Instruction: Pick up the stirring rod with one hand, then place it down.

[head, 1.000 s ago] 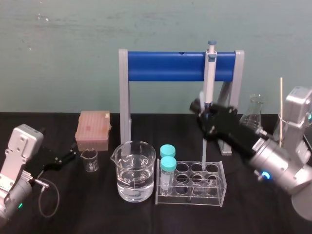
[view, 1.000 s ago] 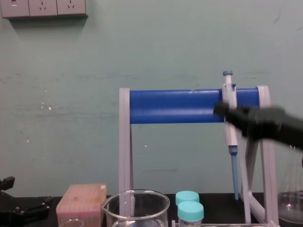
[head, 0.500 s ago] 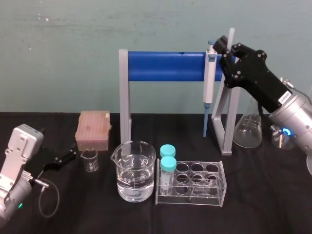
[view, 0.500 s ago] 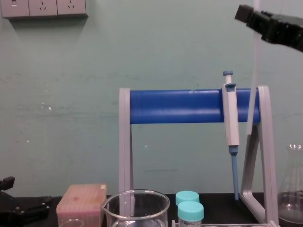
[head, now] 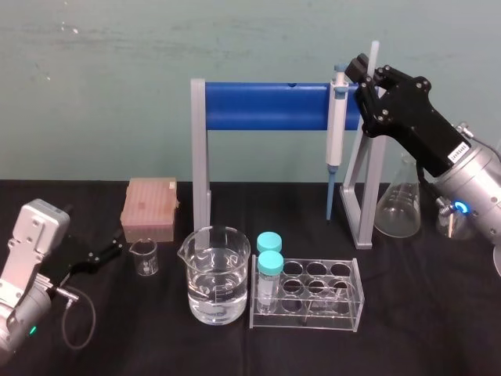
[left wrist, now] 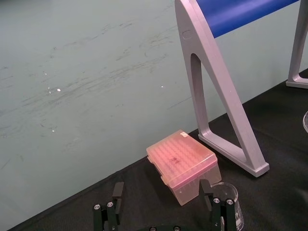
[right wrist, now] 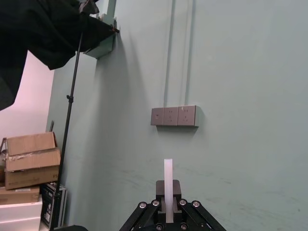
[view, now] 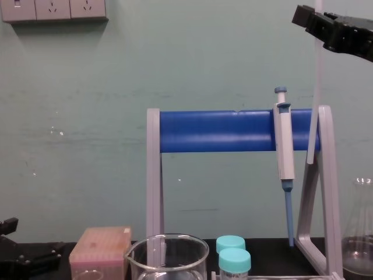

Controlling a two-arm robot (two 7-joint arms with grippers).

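Note:
My right gripper (head: pixel 366 81) is raised at the right end of the blue bar, above the pipette's top, and is shut on the stirring rod (head: pixel 374 53). The rod is thin, whitish and translucent. In the chest view the rod (view: pixel 317 87) hangs nearly upright from the right gripper (view: pixel 315 21), and its lower end reaches down in front of the stand's right post. In the right wrist view the rod (right wrist: pixel 168 185) sticks out between the closed fingers. My left gripper (head: pixel 109 252) rests low on the table at the left, and in its wrist view the left gripper (left wrist: pixel 161 192) is open with nothing in it.
A grey-and-blue pipette (head: pixel 336 117) hangs on the blue-bar stand (head: pixel 266 107). Below stand a water beaker (head: pixel 217 274), a small beaker (head: pixel 144 257), a pink tip box (head: pixel 150 209), a clear tube rack (head: pixel 344 301) with two teal-capped tubes (head: pixel 269 262), and a flask (head: pixel 399 205).
My right gripper rose with the rod from low beside the pipette, over the tube rack, to above the blue bar. It then edged slightly right. The left arm stayed still.

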